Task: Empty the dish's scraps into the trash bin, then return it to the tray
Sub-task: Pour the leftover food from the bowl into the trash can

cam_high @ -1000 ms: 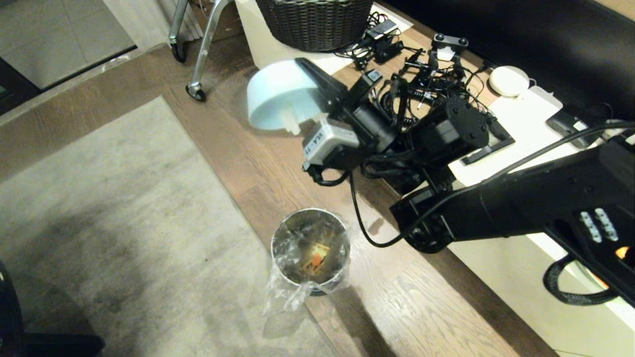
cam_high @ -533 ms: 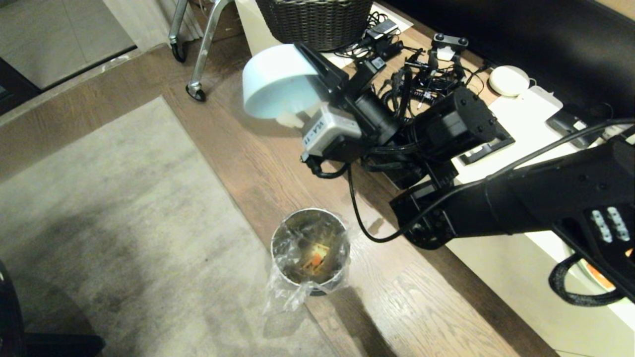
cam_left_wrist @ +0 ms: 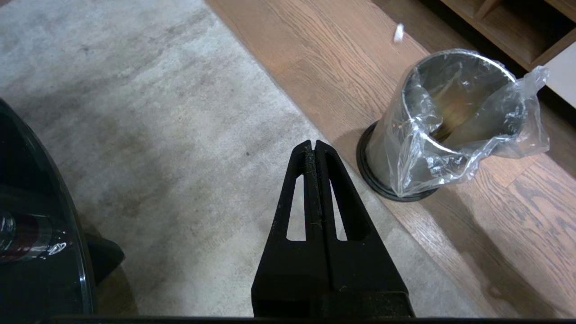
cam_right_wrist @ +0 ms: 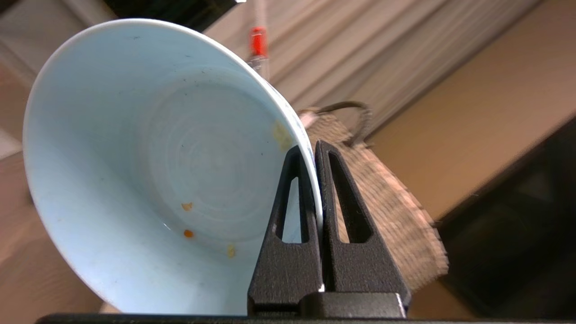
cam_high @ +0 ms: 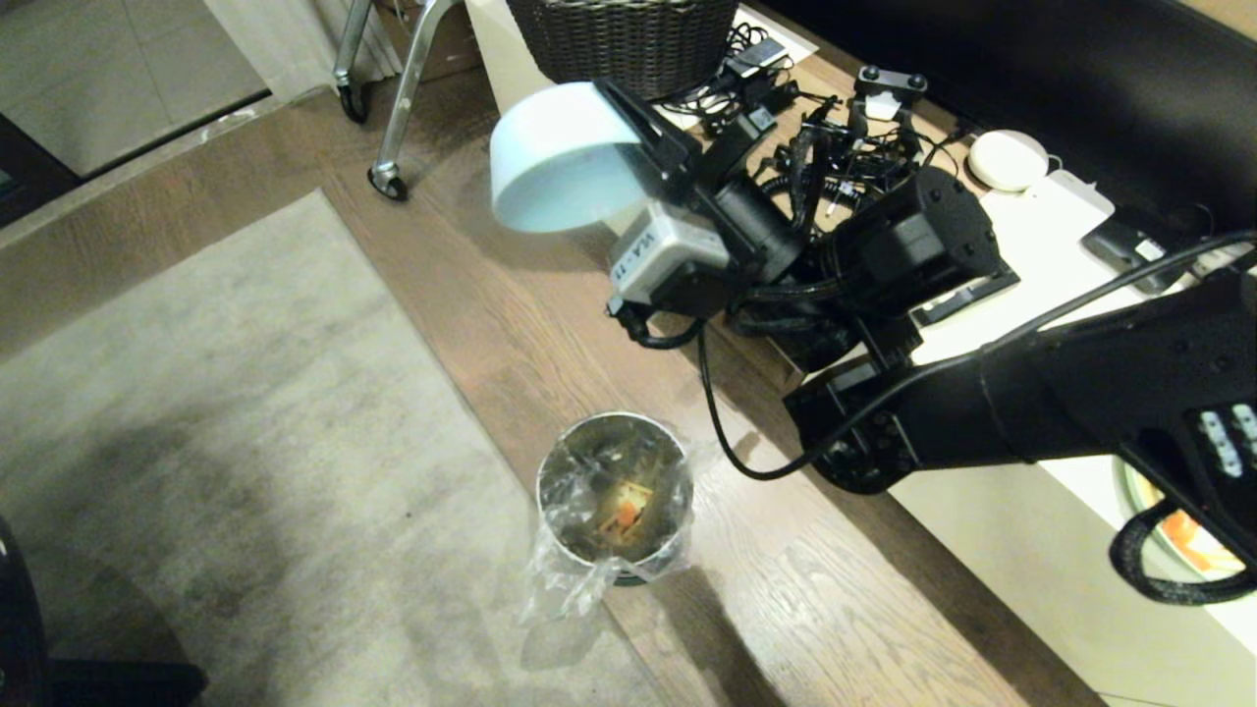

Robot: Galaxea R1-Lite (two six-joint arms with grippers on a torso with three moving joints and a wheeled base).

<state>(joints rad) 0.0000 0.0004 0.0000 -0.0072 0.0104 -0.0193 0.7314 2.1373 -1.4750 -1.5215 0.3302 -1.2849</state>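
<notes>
One trash bin (cam_high: 615, 499) stands on wood floor (cam_high: 550, 324) beside rug (cam_high: 196, 412); right end effector (cam_right_wrist: 313, 148) pinches dish (cam_right_wrist: 148, 162) rim.

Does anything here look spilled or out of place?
A small white piece lies on the wood floor near the trash bin. The scraps lie inside the trash bin. The right tool holds the dish tipped by its rim; only tiny orange and yellow specks cling inside.

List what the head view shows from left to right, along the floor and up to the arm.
Grey rug → steel trash bin → right arm's black forearm.
</notes>
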